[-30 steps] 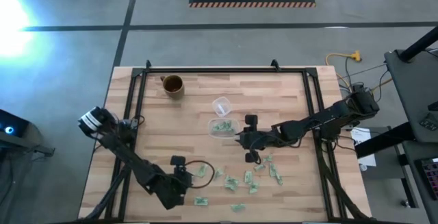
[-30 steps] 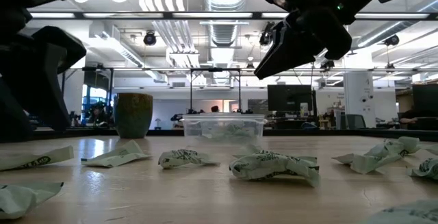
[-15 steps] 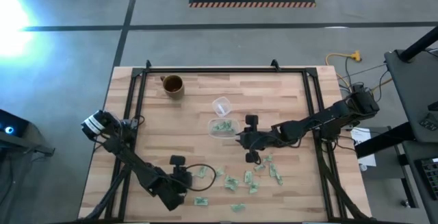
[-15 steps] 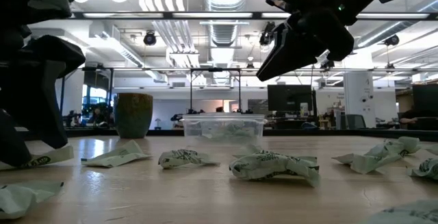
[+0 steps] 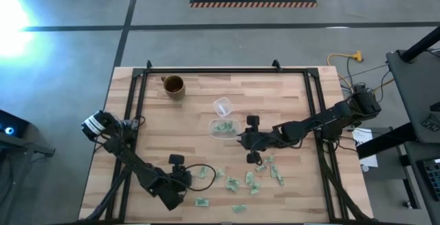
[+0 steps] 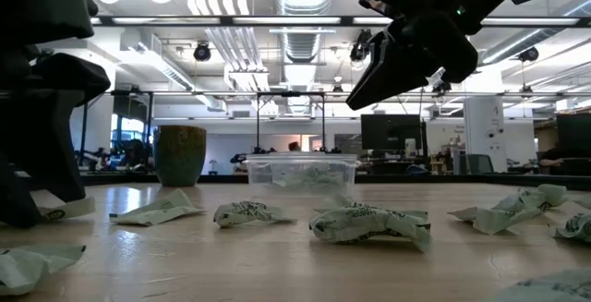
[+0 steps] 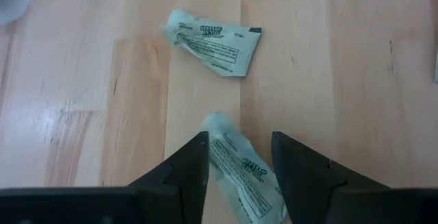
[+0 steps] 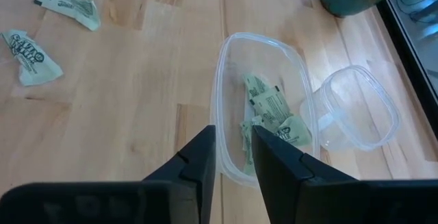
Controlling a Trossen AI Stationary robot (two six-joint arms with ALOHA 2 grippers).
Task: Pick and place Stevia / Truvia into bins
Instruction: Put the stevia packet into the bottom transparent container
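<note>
Left hand has dropped to the table, fingers apart astride a Stevia packet.

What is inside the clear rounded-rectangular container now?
The clear container holds a few green-and-white packets, piled together. The right tool covers its near rim, so anything below there is hidden.

High view: overhead, facing down at a slant, far enough to frame the whole table;
Low view: tabletop height, facing level across it into the room;
Left wrist view: close above scattered packets;
Right wrist view: close above the clear container;
Shared: high, low and right wrist views all include that container
</note>
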